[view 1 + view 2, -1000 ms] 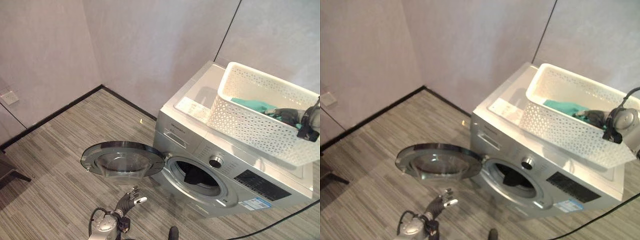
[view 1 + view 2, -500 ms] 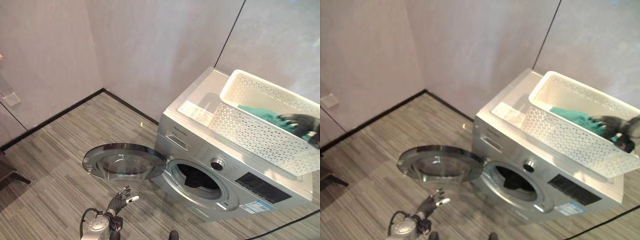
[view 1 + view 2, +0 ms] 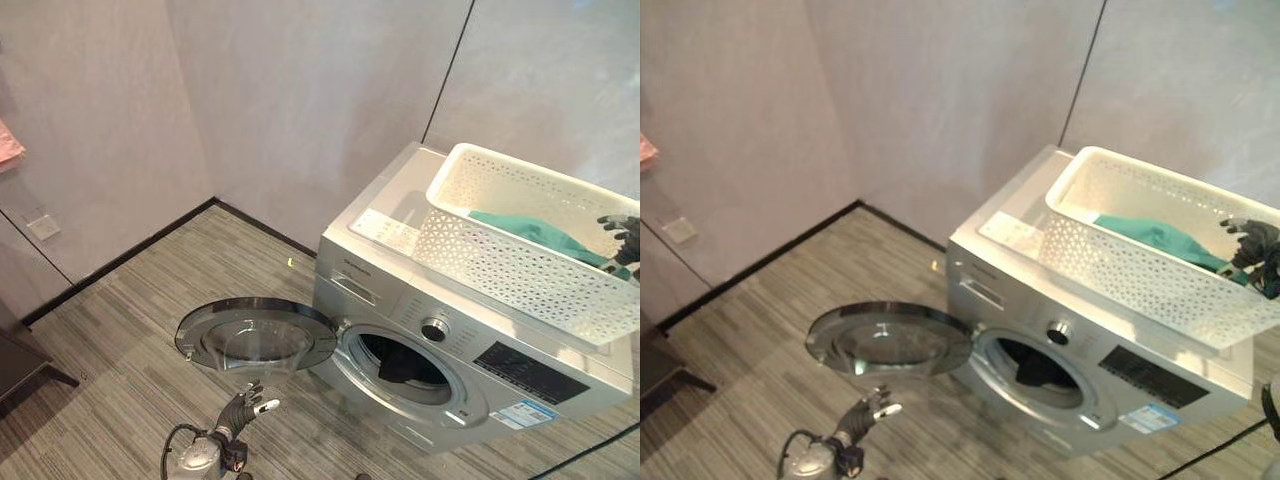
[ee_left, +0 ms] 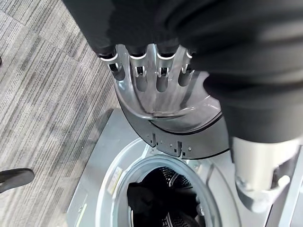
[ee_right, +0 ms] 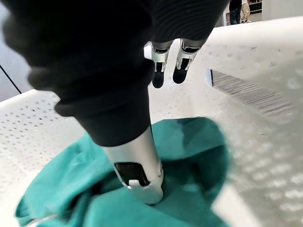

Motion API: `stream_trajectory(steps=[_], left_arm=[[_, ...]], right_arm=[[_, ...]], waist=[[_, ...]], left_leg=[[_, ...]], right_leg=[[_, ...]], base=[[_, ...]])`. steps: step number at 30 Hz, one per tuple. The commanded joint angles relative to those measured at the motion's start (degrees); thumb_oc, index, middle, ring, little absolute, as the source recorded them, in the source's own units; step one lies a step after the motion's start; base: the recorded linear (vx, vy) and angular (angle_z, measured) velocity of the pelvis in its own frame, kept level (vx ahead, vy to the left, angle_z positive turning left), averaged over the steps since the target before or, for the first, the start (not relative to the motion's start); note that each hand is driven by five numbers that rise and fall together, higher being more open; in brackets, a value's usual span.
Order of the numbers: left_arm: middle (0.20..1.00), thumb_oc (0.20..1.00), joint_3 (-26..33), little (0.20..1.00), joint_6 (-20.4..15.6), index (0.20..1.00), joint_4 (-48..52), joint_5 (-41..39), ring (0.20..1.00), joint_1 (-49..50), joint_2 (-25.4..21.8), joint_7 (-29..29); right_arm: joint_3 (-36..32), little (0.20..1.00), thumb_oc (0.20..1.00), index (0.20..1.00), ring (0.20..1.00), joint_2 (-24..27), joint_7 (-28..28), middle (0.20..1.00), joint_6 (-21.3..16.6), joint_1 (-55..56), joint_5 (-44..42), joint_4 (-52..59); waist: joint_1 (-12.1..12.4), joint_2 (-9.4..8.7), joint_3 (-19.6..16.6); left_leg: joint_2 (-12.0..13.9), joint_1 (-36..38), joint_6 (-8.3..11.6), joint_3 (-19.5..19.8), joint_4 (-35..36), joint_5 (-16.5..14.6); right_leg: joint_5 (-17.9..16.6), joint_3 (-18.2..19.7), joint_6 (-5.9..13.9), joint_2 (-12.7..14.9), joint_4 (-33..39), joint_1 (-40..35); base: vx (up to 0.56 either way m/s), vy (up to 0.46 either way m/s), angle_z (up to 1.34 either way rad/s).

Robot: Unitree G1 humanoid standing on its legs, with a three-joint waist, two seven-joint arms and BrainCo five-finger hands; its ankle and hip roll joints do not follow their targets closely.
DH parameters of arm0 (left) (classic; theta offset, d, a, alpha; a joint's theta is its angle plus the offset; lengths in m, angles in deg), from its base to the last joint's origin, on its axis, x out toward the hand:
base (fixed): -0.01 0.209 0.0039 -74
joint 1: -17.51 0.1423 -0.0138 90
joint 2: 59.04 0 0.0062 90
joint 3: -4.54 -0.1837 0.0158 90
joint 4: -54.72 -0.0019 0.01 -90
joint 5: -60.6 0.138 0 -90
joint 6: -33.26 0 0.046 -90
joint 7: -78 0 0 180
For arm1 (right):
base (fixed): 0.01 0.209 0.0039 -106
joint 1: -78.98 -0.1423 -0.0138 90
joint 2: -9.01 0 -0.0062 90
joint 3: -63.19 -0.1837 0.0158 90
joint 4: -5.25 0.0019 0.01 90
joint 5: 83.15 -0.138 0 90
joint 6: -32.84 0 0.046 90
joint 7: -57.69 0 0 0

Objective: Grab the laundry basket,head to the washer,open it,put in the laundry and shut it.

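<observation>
The white laundry basket (image 3: pixel 500 265) stands on top of the silver washer (image 3: pixel 400 298). A teal cloth (image 3: pixel 530 232) lies inside it. My right hand (image 3: pixel 625 235) hovers over the basket's right end with spread fingers, open. In the right wrist view that hand (image 5: pixel 118 109) has its thumb down on the teal cloth (image 5: pixel 189 142). The washer door (image 3: pixel 255 335) is swung wide open, and a dark garment (image 4: pixel 147 198) sits in the drum. My left hand (image 3: pixel 243 405) hangs low in front of the door, open, holding nothing; its fingers (image 4: pixel 161 78) are straight.
The washer stands against grey walls in a corner on striped grey flooring. A wall socket (image 3: pixel 42 228) sits low on the left wall. Dark furniture (image 3: pixel 15 365) juts in at the lower left. Floor lies free in front of and left of the door.
The camera has shifted. My right hand has shifted slightly up at the basket's right end, its fingers still spread above the teal cloth. The left hand stays low by the door.
</observation>
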State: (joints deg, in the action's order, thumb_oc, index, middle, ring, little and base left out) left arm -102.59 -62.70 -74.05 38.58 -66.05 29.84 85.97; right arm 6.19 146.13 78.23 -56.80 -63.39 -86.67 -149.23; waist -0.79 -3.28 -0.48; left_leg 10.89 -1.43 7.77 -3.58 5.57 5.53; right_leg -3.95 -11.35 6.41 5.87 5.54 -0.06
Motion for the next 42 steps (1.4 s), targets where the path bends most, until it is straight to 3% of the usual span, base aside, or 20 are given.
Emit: stream_trajectory(steps=[1,11,18,22,29,33,34,42], left_arm=[[1.0,1.0,-1.9,1.0,-1.8,1.0,2.8,0.0,1.0,-3.5,-2.4,1.0],[1.0,1.0,-2.0,1.0,-1.9,1.0,4.4,-0.8,1.0,-3.6,-3.3,0.9],[1.0,1.0,-2.1,1.0,-1.6,1.0,5.8,-1.0,1.0,-3.7,-4.3,1.3],[1.0,1.0,-2.3,1.0,-1.6,1.0,7.7,-2.2,1.0,-3.3,-4.7,2.3],[1.0,1.0,-1.8,1.0,-2.2,1.0,9.1,-4.7,1.0,-3.5,-4.1,2.0],[1.0,1.0,-2.9,1.0,-2.4,1.0,7.9,-2.2,1.0,-4.5,-4.1,1.4],[1.0,1.0,-3.3,1.0,-2.5,1.0,6.9,-0.9,1.0,-4.8,-4.1,1.0],[1.0,1.0,-3.4,1.0,-2.2,1.0,5.4,0.6,1.0,-4.6,-3.9,0.7]], right_arm=[[4.3,1.0,1.0,1.0,1.0,-0.4,-1.4,1.0,-0.7,-9.7,1.4,-3.1],[8.6,1.0,1.0,1.0,1.0,0.5,0.4,1.0,-0.2,-11.2,2.2,-2.8],[12.2,1.0,1.0,1.0,1.0,2.7,4.5,1.0,1.0,-8.7,4.5,-2.3],[13.5,1.0,1.0,1.0,1.0,3.7,7.3,1.0,1.1,-4.7,6.2,-0.6],[12.3,1.0,1.0,1.0,1.0,4.5,7.3,1.0,0.6,-1.1,3.9,4.2],[11.7,1.0,1.0,1.0,1.0,4.0,7.7,1.0,1.0,-0.5,2.8,3.9],[11.8,0.2,0.2,0.2,0.2,3.8,7.2,0.2,0.9,-0.9,2.7,4.2],[10.0,0.2,0.2,0.2,0.2,2.6,6.8,0.2,1.0,0.2,1.7,4.0]], waist=[[2.5,-4.58,1.7],[3.6,-5.1,2.9],[3.9,-5.24,4.1],[4.0,-4.7,5.3],[3.3,-3.63,6.6],[2.7,-3.18,6.7],[2.5,-2.98,6.7],[2.2,-2.7,6.4]], left_leg=[[2.4,4.8,0.98,-0.9,-0.6,-7.0],[3.0,2.2,1.26,0.5,-0.6,-5.9],[3.3,0.0,1.68,1.4,-0.6,-4.8],[3.7,-0.7,1.93,1.3,-0.6,-4.0],[4.0,-2.4,2.22,1.2,-0.6,-2.8],[3.9,-3.1,2.35,1.1,-0.6,-2.5],[3.9,-3.1,2.41,1.0,-0.6,-2.4],[3.8,-2.6,2.21,0.9,-0.6,-2.8]], right_leg=[[2.2,-1.2,5.0,6.5,-0.5,0.1],[2.7,-1.8,4.58,5.9,-0.5,1.5],[2.9,-2.1,4.24,5.4,-0.5,3.1],[2.8,-1.7,4.21,5.0,-0.5,4.5],[2.5,-0.5,4.12,4.8,-0.5,6.9],[2.5,-0.3,4.06,4.7,-0.5,7.6],[2.6,-0.2,4.03,4.7,-0.5,7.6],[2.8,-0.1,3.93,4.6,-0.5,7.0]], base=[[0.02,-0.024,0.11],[0.01,-0.015,0.08],[0.02,-0.019,0.05],[0.02,-0.022,0.02],[-0.01,-0.007,-0.01],[0.0,0.0,0.0],[0.0,0.0,0.0],[0.0,0.0,0.0]])
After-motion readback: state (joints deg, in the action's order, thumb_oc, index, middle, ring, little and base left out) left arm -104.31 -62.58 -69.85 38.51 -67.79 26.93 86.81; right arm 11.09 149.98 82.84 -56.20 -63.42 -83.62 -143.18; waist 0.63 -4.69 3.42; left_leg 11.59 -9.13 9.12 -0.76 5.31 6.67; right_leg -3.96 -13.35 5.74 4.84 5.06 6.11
